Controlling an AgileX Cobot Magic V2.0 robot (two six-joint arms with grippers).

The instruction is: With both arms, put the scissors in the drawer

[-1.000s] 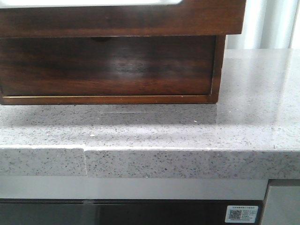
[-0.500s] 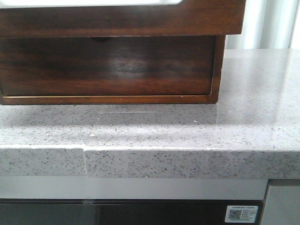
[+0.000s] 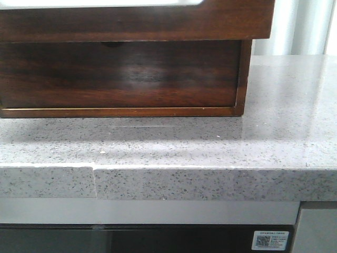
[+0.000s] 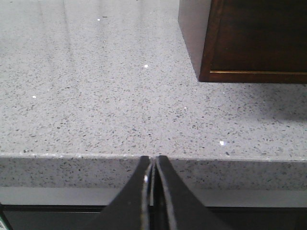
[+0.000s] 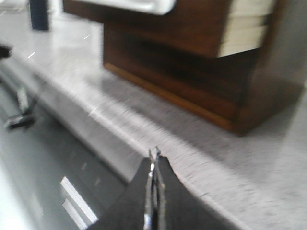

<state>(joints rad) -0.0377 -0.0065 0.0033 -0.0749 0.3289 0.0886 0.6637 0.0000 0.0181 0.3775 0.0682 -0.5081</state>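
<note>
Speckled grey counter (image 3: 210, 147); one drawer (image 3: 137, 21) pulled out over chest (image 3: 121, 79), long axis sideways. Left gripper (image 4: 152, 165), right gripper (image 5: 154, 160) pinched together, empty, at counter edge.

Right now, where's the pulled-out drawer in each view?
Front view: drawer runs along the top edge, overhanging the wooden chest.
Left wrist view: not in it; only the chest's lower corner shows, top right.
Right wrist view: top centre, blurred, whitish lining visible, jutting out over the chest.
Shared landmark: the brass-coloured strip along the chest's base.
</note>
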